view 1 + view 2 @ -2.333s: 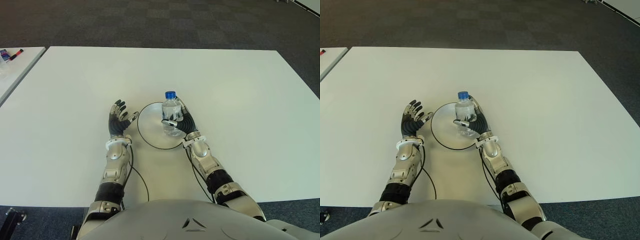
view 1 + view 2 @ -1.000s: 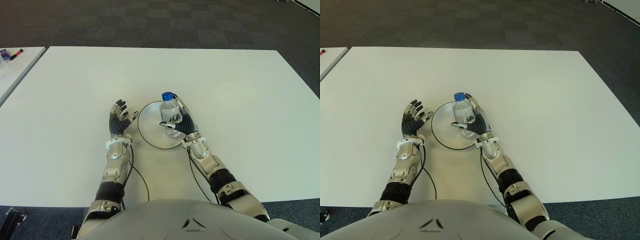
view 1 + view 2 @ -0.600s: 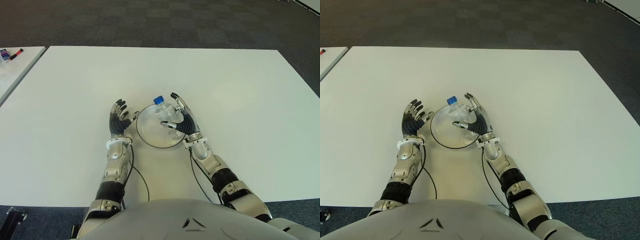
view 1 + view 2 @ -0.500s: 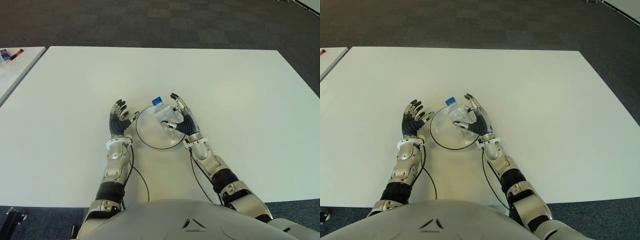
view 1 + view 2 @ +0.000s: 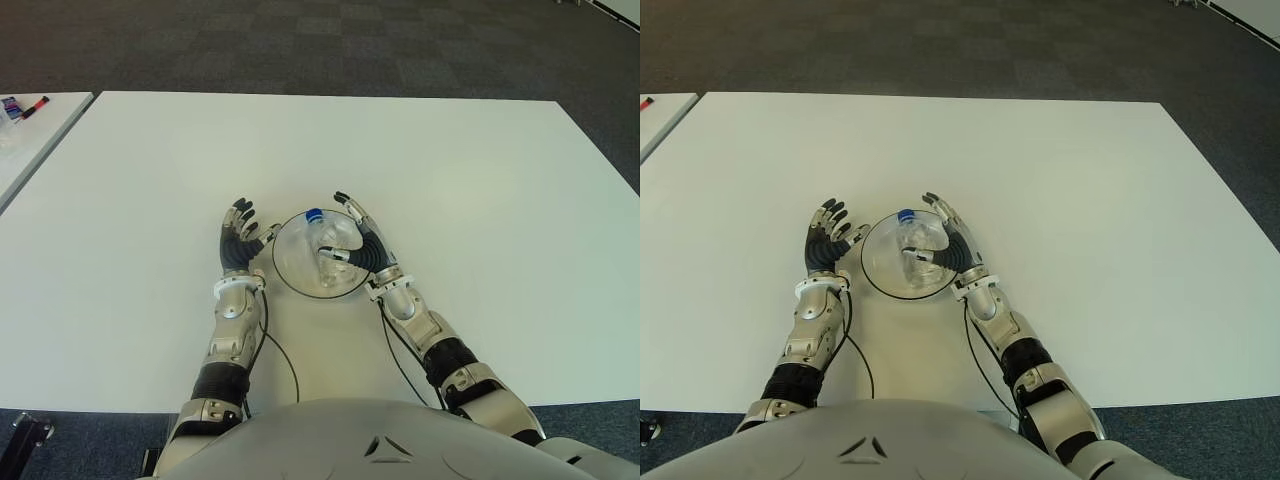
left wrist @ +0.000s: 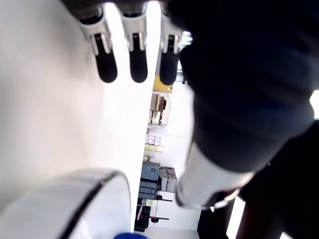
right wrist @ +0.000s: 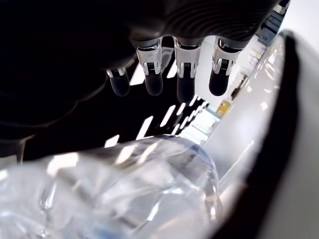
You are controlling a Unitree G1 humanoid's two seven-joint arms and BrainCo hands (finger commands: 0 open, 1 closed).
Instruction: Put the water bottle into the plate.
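Fingers [image 7: 185, 74] of the right hand [image 5: 362, 246] are spread straight and hold nothing, just beside the plate's [image 5: 288, 278] right rim. Inside the plate lies the bottle [image 5: 325, 247], on its side, its blue cap [image 5: 312, 214] toward the far rim. The left hand [image 5: 238, 240] shows just left of the plate, fingers relaxed and empty. On the table [image 5: 480, 170], placement looks done; the release step is in hand. Next, the right hand should draw clear of the plate without nudging the bottle.
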